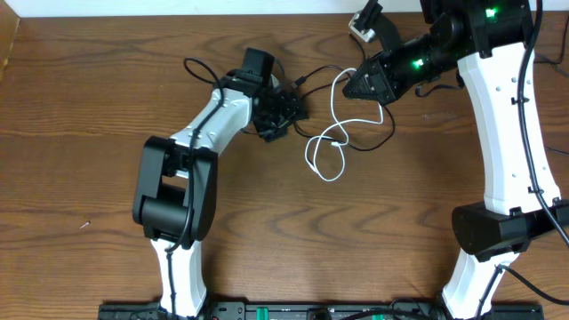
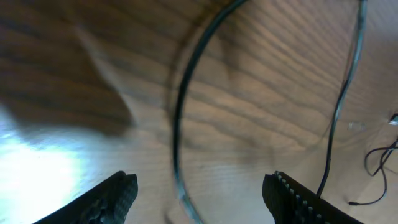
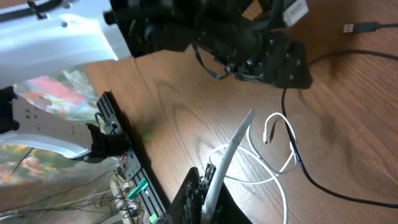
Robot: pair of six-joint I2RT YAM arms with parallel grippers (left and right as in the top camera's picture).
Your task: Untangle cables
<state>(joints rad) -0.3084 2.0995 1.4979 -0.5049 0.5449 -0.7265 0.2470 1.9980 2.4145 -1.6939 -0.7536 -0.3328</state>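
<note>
1. Right end effector (image 3: 207, 190): pressed together on the white cable (image 3: 231, 146), which hangs in loose loops from its fingers.
2. Left end effector (image 2: 202, 190): spread, holding nothing. A black cable (image 2: 176, 124) passes between its fingers, blurred and close to the camera. We cannot tell whether it touches either one.
3. Outward, overhead view: the left end effector sits over a few loosely spread black cables near the middle of the surface. The slack of the white cable hangs in loops just beside them, toward the right arm.
4. One black cable crosses the white loops. Another runs along the left arm and is the arm's own wiring.
5. Progress, our judgement: early. The white cable is lifted at one end but not drawn clear of the crossings, and the black cables lie loosely spread. Left to do: pull the white cable free, then separate the black cables and lay each apart.
</note>
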